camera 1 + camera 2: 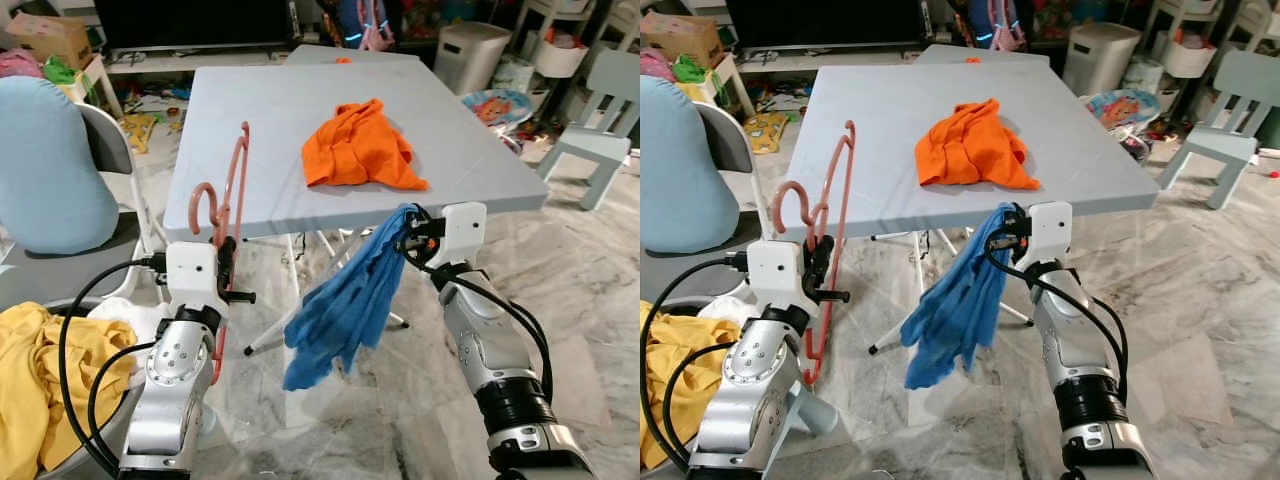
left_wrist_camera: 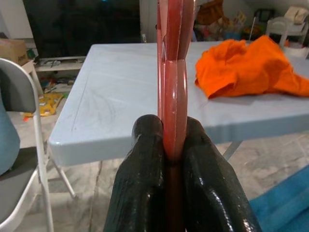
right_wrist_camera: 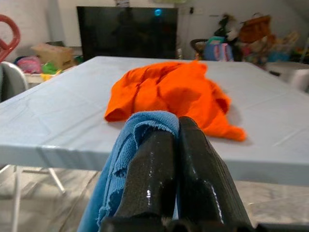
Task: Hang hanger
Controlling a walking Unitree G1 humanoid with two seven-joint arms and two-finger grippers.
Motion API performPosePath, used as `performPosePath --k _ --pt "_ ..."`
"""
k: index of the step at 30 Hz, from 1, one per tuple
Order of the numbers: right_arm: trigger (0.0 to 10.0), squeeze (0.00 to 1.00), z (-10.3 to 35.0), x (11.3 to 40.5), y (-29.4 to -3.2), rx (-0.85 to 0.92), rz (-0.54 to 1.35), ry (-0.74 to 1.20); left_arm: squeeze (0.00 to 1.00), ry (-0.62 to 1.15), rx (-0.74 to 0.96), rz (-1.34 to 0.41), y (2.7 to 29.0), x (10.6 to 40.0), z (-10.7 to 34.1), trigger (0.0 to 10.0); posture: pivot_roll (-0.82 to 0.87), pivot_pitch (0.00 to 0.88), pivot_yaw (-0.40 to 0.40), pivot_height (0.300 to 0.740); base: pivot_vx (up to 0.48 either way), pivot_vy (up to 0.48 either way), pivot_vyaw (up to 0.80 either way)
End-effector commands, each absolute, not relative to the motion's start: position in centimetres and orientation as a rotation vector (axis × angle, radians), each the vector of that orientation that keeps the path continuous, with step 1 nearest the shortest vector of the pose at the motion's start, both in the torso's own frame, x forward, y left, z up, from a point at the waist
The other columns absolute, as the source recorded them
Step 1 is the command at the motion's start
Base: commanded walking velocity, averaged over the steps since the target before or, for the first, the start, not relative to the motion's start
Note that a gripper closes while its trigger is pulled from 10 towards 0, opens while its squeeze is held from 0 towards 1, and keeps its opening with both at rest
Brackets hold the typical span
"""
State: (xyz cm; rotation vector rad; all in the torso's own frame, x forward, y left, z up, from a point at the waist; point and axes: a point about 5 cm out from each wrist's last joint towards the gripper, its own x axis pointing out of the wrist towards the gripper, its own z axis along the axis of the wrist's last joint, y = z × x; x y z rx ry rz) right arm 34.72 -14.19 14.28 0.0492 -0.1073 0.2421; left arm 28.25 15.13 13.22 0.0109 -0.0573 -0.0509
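1. Left eye view: the grey worktop (image 1: 250, 120) stands just ahead of both claws, its near edge level with them.
2. A yellow garment (image 1: 30, 370) is heaped in a basket beside the left arm, and a chair with a pale blue cushion (image 1: 45, 165) stands to the left of the left claw.
3. An orange garment (image 1: 355, 145) lies crumpled on the worktop, ahead of the right claw and well apart from it.
4. A blue cloth (image 1: 345, 300) hangs below the right claw (image 1: 408, 238), whose fingers are pressed together on the cloth's top fold; the rest dangles free toward the marble floor (image 1: 580, 300).
5. The pink hanger (image 1: 228, 230), the task's thing, rises upright above the left claw (image 1: 226, 262), with its hook curling just to the claw's left, near the worktop edge. The left wrist view shows the fingers (image 2: 140, 183) clamped tight on the hanger's thin bar.
6. Risks, as I judge them:
   - The hanger is gripped on a narrow bar, so it could pivot or slip if its top strikes the worktop edge.
   - The cloth is held by a small pinch, so a quick swing could shake it loose.
   - No rail or hook to hang on is visible, so the robot may have to turn with both loads, and the trailing cloth could snag on the worktop's legs.
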Motion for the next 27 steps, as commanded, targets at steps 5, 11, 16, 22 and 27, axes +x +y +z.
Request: performPosePath --k 5,11,16,22,27 --pt "0.0 0.00 15.7 34.9 -14.5 0.049 0.222 -0.161 0.00 -0.103 -0.004 -0.049 14.9 28.4 14.3 10.0 0.14 0.070 -0.027 0.740 0.332 0.000 0.00" --pt "0.0 0.00 16.9 35.2 -13.7 0.048 0.253 -0.201 0.00 -0.116 -0.017 -0.045 14.7 28.4 14.7 10.0 0.14 0.073 -0.030 0.740 0.347 0.000 0.00" --pt "0.0 0.00 18.0 35.4 -13.2 0.032 0.273 -0.241 0.00 -0.120 -0.023 -0.042 14.6 28.5 14.9 10.0 0.14 0.072 -0.032 0.740 0.353 0.000 0.00" --pt "0.0 0.00 18.0 35.4 -13.3 0.032 0.273 -0.241 0.00 -0.133 -0.031 -0.031 14.5 28.5 15.0 10.0 0.13 0.067 -0.041 0.740 0.356 0.000 0.00" --pt "0.0 0.00 18.0 35.3 -13.0 0.034 0.296 -0.240 0.00 -0.139 -0.040 -0.026 14.5 28.6 15.1 10.0 0.13 0.066 -0.046 0.740 0.408 0.000 0.00"
